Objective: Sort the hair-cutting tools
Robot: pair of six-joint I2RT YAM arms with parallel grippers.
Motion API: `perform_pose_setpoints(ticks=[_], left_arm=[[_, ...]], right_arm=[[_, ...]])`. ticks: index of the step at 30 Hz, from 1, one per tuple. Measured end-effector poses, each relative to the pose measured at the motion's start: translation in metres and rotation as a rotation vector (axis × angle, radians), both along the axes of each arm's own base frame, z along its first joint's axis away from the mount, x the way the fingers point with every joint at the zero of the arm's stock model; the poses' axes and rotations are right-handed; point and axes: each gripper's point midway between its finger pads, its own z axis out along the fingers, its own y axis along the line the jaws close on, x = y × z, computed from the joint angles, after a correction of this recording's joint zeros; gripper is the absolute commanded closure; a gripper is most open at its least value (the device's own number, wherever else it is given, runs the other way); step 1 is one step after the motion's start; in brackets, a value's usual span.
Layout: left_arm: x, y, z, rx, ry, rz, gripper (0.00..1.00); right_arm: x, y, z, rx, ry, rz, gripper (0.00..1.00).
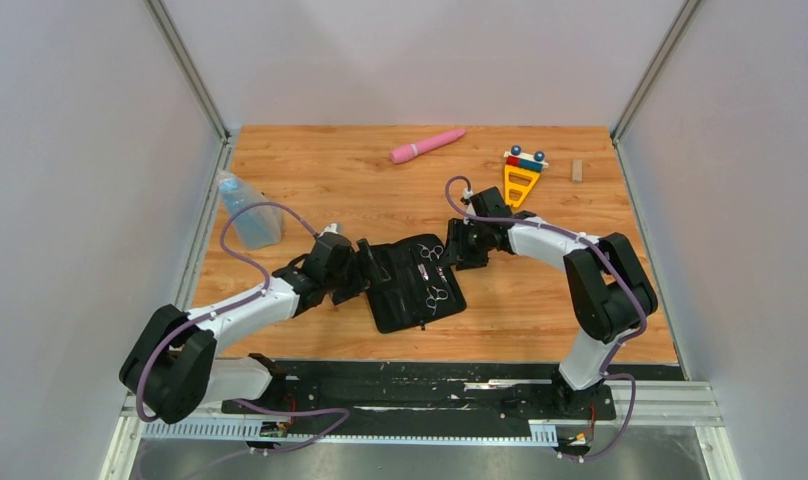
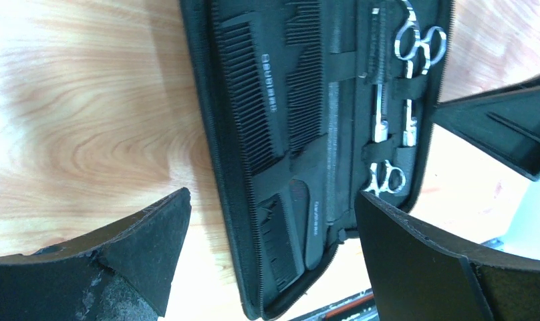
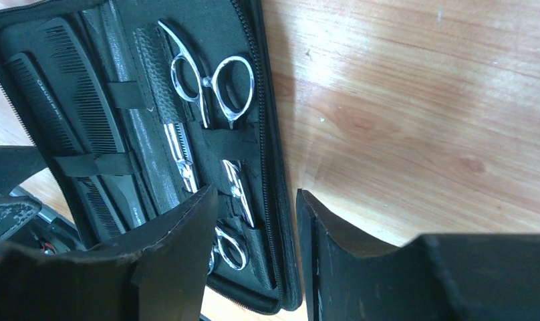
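Lying mid-table, open zip case (image 1: 392, 305) holds two scissors (image 3: 207, 77) + two combs (image 3: 50, 107) under elastic straps (image 3: 93, 164). L gripper (image 2: 273, 196) jaws wide apart at case's comb side; R gripper (image 3: 257, 192) jaws partly apart astride its zip edge. Pink wand (image 1: 427, 145) lies far back.

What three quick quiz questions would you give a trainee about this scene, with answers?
1. True or false: the two scissors lie outside the black case.
2. Which thing lies near the far edge of the table? A: pink wand. B: hairdryer. C: mirror.
3. Fill in: the jaws of the left hand stand ____.
Key: 1 false, both sit strapped inside the case; 2 A; 3 open.
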Motion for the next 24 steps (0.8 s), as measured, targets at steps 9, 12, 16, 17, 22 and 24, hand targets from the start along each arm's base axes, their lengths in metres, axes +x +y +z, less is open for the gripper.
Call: perform_pose_setpoints(ticks=[9, 12, 16, 17, 22, 24], left_arm=[[0.019, -0.041, 0.054, -0.157, -0.107, -0.124, 0.01], [0.029, -0.057, 0.069, -0.207, -0.139, -0.159, 0.01], [0.038, -0.061, 0.077, -0.191, -0.141, -0.149, 0.00], [0.039, -0.058, 0.077, -0.174, -0.139, -0.134, 0.00], [0.035, -0.022, 0.062, -0.052, -0.096, -0.021, 0.00], [0.031, -0.007, 0.050, -0.022, -0.075, 0.018, 0.00]], right_arm=[[-0.003, 0.012, 0.001, 0.075, 0.000, 0.033, 0.52], [-0.006, 0.012, -0.001, 0.087, 0.008, 0.035, 0.52], [-0.006, 0.012, -0.001, 0.097, 0.007, 0.030, 0.52], [-0.006, 0.012, -0.001, 0.098, 0.006, 0.028, 0.52], [-0.007, 0.011, -0.002, 0.095, 0.005, 0.021, 0.52], [-0.007, 0.011, -0.002, 0.094, 0.005, 0.017, 0.52]])
